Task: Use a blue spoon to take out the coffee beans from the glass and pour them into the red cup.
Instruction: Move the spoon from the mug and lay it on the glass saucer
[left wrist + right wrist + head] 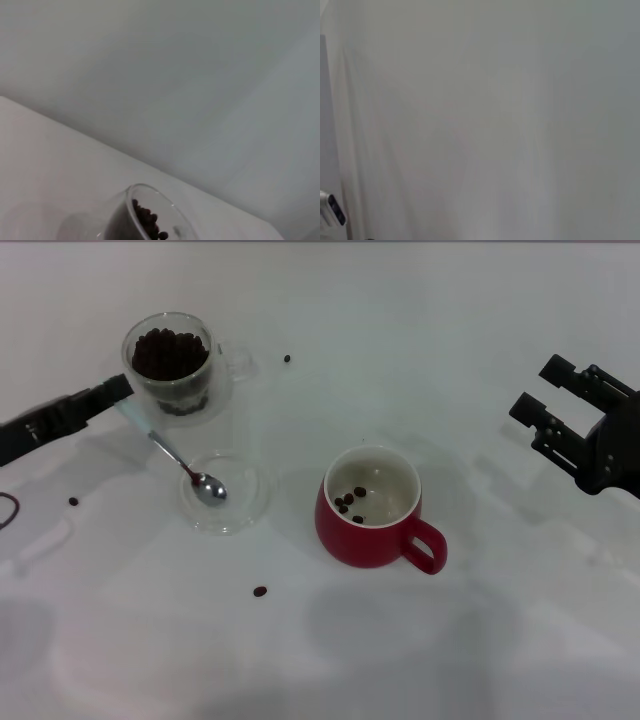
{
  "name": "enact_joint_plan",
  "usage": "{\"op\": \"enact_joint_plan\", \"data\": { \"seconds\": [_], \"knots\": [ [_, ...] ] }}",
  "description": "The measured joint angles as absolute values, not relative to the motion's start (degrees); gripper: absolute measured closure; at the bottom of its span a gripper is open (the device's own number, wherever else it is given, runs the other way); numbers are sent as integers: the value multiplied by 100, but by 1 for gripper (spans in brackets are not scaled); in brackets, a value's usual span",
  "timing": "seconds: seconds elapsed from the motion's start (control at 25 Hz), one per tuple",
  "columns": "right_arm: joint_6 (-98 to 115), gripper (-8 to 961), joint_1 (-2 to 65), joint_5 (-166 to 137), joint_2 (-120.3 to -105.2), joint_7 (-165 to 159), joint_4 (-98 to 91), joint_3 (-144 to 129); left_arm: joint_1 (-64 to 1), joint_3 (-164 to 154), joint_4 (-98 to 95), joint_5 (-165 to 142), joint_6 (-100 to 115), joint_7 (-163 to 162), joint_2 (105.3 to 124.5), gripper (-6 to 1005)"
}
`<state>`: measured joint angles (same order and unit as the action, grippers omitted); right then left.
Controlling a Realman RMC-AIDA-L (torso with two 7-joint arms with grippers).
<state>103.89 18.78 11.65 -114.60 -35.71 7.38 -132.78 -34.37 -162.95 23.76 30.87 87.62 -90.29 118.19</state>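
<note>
Pinching the light, stiff, slippery blue spoon (178, 461) by its handle end, the left gripper (118, 392) sits near the surface's far-left corner; the right gripper's (548, 398) jaws are spread.

Landmark: red cup (368, 510), few coffee beans (350, 500) inside. Glass (172, 365) behind-left, beans inside. Dish (228, 493) left, spoon (178, 460) bowl in it. Loose bean (260, 591) front-left on surface (450, 340).
</note>
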Motion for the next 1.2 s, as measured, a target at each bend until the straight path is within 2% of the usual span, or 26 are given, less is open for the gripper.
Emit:
{"op": "enact_joint_plan", "data": {
  "seconds": [0.88,1.2],
  "knots": [
    [10326,347,1942,1185,-11432,-3612,738,-13290,-3100,-16270,1811,3075,8262,-9245,11839,875],
    [10326,347,1942,1160,-11446,-3612,742,-13305,-2956,-16254,1879,3293,8117,-9198,11770,740]
  ]
}}
